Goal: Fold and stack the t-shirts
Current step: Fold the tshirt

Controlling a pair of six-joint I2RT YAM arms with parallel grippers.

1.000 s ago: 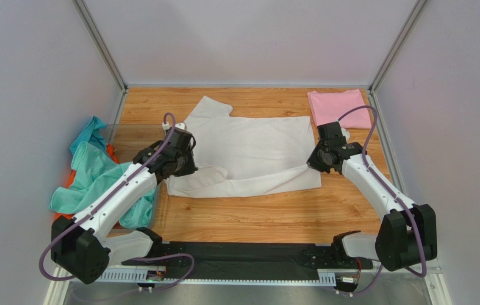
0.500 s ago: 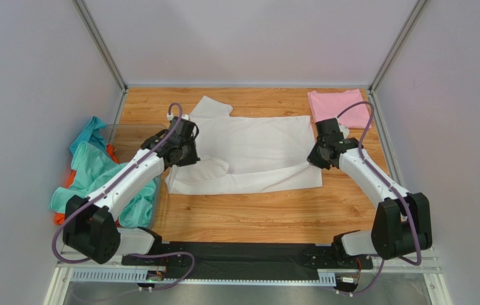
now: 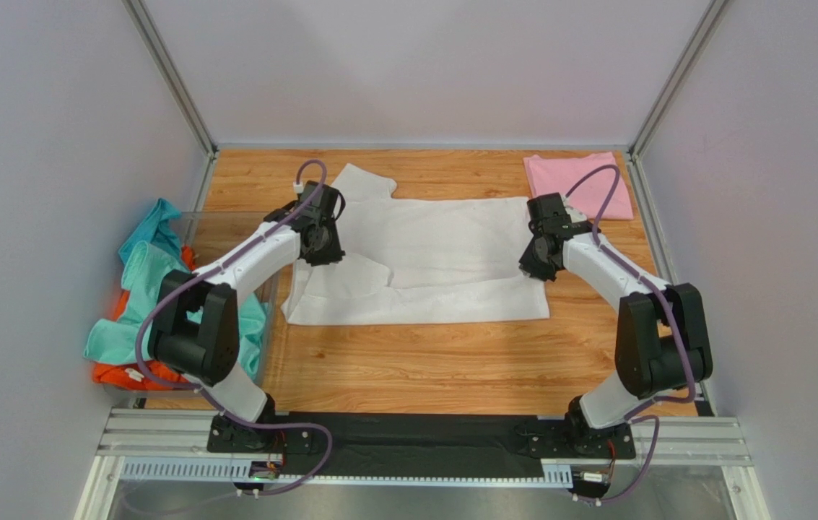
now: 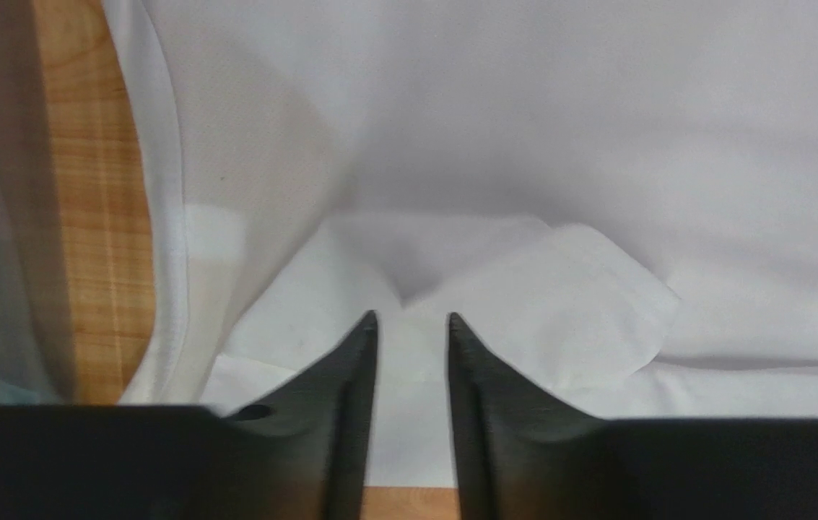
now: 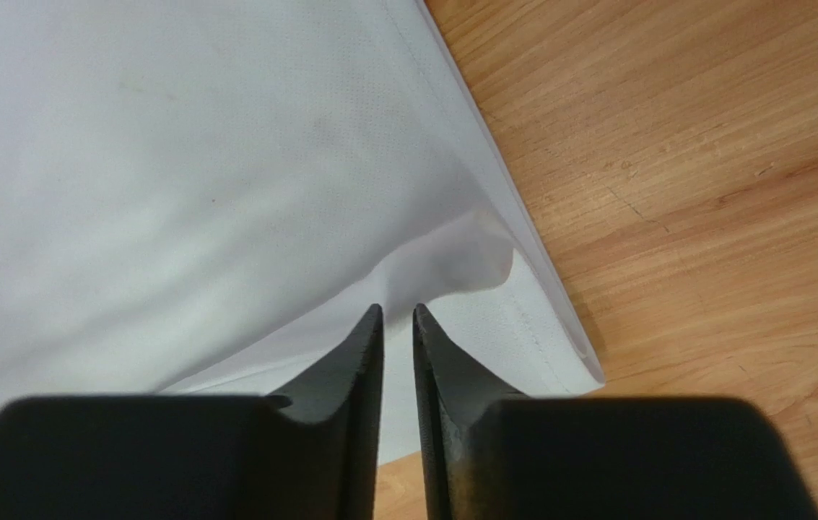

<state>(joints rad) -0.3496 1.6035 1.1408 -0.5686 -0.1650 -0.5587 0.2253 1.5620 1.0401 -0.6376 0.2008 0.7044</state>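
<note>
the white t-shirt [image 3: 435,244] lay spread across the middle of the wooden table [image 3: 435,363], its near edge doubled over. the left gripper [image 4: 410,325] hung empty just above its left side, jaws narrowly apart over the cloth. the right gripper [image 5: 397,316] hung empty just above the right edge, jaws almost closed. the pink t-shirt [image 3: 581,184] sat at the far right corner, and the teal t-shirt [image 3: 158,293] was heaped off to the left.

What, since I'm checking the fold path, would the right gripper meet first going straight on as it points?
The right gripper would meet the white t-shirt: its jaws are slightly open and empty, and the cloth lies just ahead, depth unclear.
</note>
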